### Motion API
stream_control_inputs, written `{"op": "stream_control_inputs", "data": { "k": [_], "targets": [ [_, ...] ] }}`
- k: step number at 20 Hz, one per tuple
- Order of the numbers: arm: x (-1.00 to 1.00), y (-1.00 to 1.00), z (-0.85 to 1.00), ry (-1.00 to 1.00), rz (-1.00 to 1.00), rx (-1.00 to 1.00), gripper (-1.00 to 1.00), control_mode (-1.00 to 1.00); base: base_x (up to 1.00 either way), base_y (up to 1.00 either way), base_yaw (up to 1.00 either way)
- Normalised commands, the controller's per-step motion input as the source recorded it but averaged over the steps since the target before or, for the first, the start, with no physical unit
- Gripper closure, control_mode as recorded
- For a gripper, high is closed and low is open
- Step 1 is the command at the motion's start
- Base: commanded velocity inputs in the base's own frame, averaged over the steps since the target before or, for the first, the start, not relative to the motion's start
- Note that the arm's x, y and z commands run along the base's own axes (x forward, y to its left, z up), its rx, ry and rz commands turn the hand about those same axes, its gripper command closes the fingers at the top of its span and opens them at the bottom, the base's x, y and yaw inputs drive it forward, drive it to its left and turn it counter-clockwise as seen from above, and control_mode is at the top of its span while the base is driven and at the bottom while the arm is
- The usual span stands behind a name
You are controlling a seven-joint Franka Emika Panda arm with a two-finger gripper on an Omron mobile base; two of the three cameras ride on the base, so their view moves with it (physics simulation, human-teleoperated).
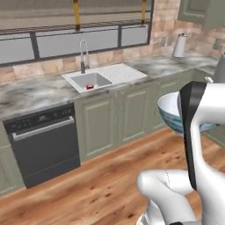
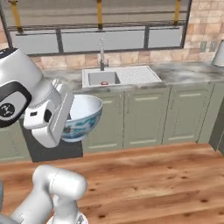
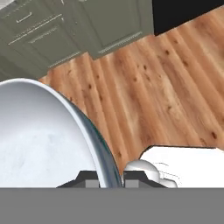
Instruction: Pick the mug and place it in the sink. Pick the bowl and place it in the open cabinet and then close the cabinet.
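Red mug is down in the sink — first job looks done. The pincer is clamped on the rim of the bowl, carried above the floor — cabinet drop-off and door closing remain.

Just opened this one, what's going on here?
The white arm is carrying the bowl in the air over the wood floor, in front of the green base cabinets. In the hand view the claw is shut on the bowl's rim, one finger inside and one outside. The red mug already sits in the sink, so the first half looks done. The bowl is not yet in any cabinet.
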Motion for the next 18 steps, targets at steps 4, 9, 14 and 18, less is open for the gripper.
{"op": "stream_control_inputs", "data": {
  "k": [4,9,14,18],
  "targets": [
    [0.0,0.0,0.0,0.0,0.0,0.0,1.0,1.0,-0.07,0.17,-0.66],
    [0.0,0.0,0.0,0.0,0.0,0.0,1.0,1.0,0.04,0.47,-0.55],
    [0.0,0.0,0.0,0.0,0.0,0.0,1.0,1.0,0.4,0.39,-0.47],
    [0.0,0.0,0.0,0.0,0.0,0.0,1.0,1.0,0.79,0.4,-0.52]
  ]
}}
